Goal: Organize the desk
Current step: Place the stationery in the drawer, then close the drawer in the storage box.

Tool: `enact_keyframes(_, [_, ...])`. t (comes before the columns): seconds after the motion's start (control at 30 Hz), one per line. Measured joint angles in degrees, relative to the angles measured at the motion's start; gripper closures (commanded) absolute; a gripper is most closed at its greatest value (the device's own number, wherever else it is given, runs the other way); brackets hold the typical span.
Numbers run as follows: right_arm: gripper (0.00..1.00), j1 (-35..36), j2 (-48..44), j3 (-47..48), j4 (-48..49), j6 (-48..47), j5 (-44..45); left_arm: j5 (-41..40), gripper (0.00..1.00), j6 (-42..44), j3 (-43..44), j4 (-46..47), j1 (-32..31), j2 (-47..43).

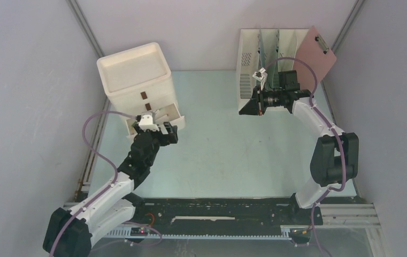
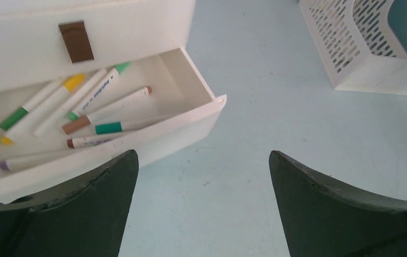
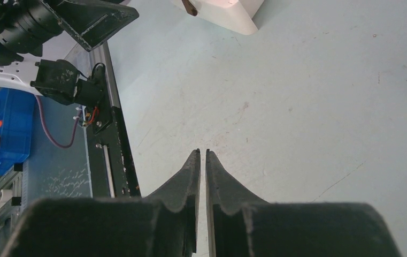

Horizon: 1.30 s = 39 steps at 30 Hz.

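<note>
While top cam can't see into the drawer (image 2: 187, 72), L wrist cam shows pens (image 2: 102, 104) in it. L claw (image 2: 201, 160) hangs wide open, empty, over the green counter (image 1: 217, 155). R claw (image 3: 202, 154), far right by rack (image 1: 249, 59), pinched shut, empty.

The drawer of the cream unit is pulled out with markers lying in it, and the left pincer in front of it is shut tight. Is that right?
Not quite. The left pincer is wide open, not shut, with nothing between its fingers; the left wrist view shows this. The rest holds: the drawer is pulled out and markers lie in it.
</note>
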Motion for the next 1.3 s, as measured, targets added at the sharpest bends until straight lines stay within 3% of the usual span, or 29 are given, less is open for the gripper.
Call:
enact_keyframes(0.3, [0.86, 0.0, -0.07, 0.0, 0.0, -0.02, -0.04, 2.16, 0.08, -12.63, -7.02, 2.89, 3.58, -1.86])
enact_keyframes(0.57, [0.86, -0.11, -0.07, 0.0, -0.04, -0.04, -0.07, 5.03, 0.19, -20.15, -7.87, 5.05, 8.41, 6.73])
enact_keyframes(0.67, [0.86, -0.22, -0.07, 0.0, -0.02, -0.04, -0.09, 6.99, 0.31, -22.67, -7.87, 6.58, 10.86, 10.75])
enact_keyframes(0.87, [0.86, -0.52, -0.07, 0.0, -0.04, -0.04, -0.31, 10.64, 0.87, -26.93, -7.85, 8.96, 15.65, 18.32])
enact_keyframes(0.93, [0.86, -0.52, -0.07, 0.0, -0.04, -0.04, -0.52, 10.86, 0.99, -27.87, -7.82, 9.4, 16.55, 20.92])
enact_keyframes(1.3, [0.86, -0.68, -0.07, 0.0, -0.04, -0.04, -1.33, 2.62, 0.99, -36.11, -1.97, 10.69, 18.21, 30.05])
